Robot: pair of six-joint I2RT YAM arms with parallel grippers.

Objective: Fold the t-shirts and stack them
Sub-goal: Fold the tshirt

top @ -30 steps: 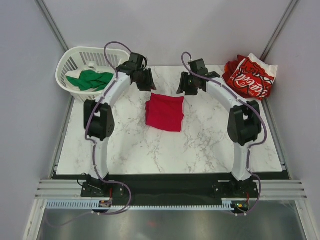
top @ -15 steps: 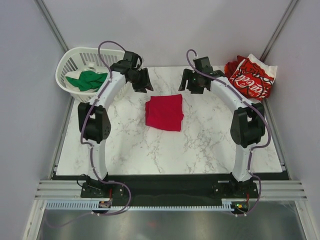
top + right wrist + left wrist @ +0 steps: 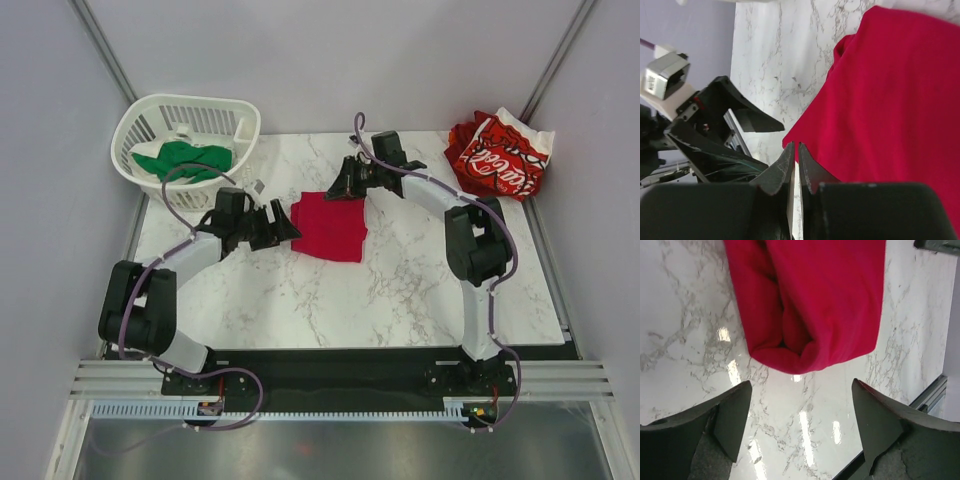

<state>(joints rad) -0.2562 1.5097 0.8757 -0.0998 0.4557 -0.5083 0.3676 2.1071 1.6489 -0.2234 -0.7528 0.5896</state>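
Observation:
A plain crimson-red t-shirt (image 3: 331, 227) lies folded in the middle of the marble table (image 3: 400, 290). My left gripper (image 3: 290, 226) sits low at its left edge, open, with only bare marble between the jaws (image 3: 800, 410); the shirt's rolled fold (image 3: 815, 300) lies just ahead of it. My right gripper (image 3: 333, 189) hovers at the shirt's far edge, shut, and I see no cloth between its jaws (image 3: 796, 162), beside the red cloth (image 3: 890, 100). The green t-shirt (image 3: 180, 160) lies in the basket. The red-and-white lettered t-shirt (image 3: 500, 155) is bunched at the far right corner.
The white slatted basket (image 3: 245, 125) stands at the far left corner, partly off the table. Grey walls close in on both sides. In the right wrist view one of the left arm's dark fingers (image 3: 752, 120) shows close by.
The left arm dropped from the far side to the shirt's left edge and opened wide. The right gripper moved left to the shirt's far edge and shut.

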